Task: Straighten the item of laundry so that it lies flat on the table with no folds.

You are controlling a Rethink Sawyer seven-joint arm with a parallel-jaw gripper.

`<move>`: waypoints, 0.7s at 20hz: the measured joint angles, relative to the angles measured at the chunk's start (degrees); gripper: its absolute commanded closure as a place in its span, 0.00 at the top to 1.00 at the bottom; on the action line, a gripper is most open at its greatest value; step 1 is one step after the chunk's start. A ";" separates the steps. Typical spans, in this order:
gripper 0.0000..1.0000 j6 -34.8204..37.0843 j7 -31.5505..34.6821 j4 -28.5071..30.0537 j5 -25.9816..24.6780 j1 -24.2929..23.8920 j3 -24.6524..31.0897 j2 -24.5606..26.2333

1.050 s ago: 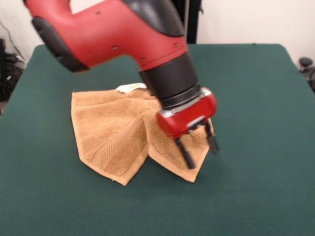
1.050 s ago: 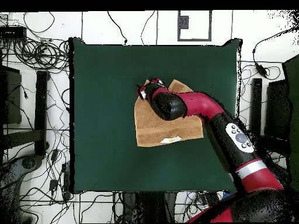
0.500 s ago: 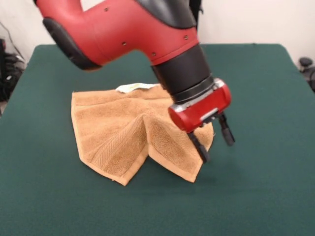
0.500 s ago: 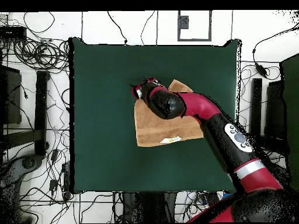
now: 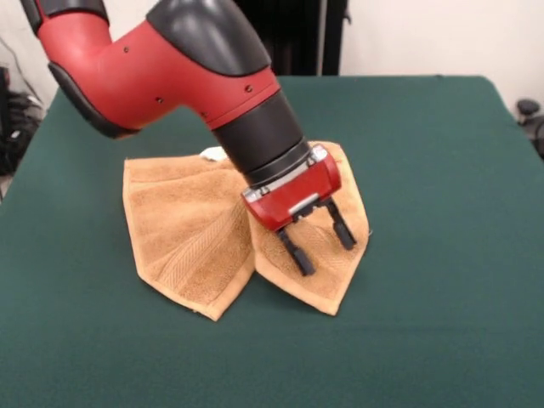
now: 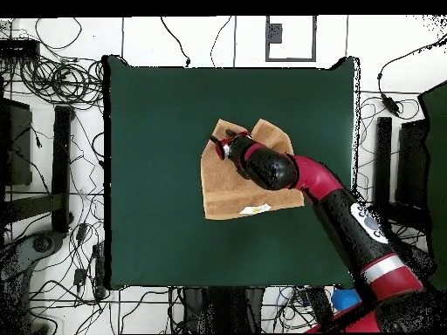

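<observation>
The item of laundry (image 5: 191, 225) is a tan-orange towel lying crumpled on the green table (image 5: 442, 170). Its near edge is folded into two pointed flaps with a crease between them. A small white tag (image 5: 210, 154) peeks out beside the arm at the far edge. My gripper (image 5: 319, 242) hangs open just over the right flap, with nothing between its fingers (image 5: 296, 253). In the overhead view the towel (image 6: 229, 190) lies near the table's (image 6: 148, 131) middle, the tag (image 6: 255, 209) shows on its lower edge, and the gripper (image 6: 224, 141) is over the towel's upper part.
The red and black arm (image 5: 170, 68) covers the towel's far right part. Cables and equipment (image 6: 52, 174) ring the table on the floor. A dark object (image 5: 529, 109) sits past the table's right edge.
The gripper has swung left from the towel's right edge to over the right flap. It stays open. The towel has not shifted.
</observation>
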 measured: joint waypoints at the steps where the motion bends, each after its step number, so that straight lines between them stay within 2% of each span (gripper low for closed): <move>1: 1.00 -0.39 0.00 1.15 -0.07 -0.20 -0.07 0.04; 14: 1.00 -0.66 0.00 3.46 -0.22 0.63 -0.07 0.41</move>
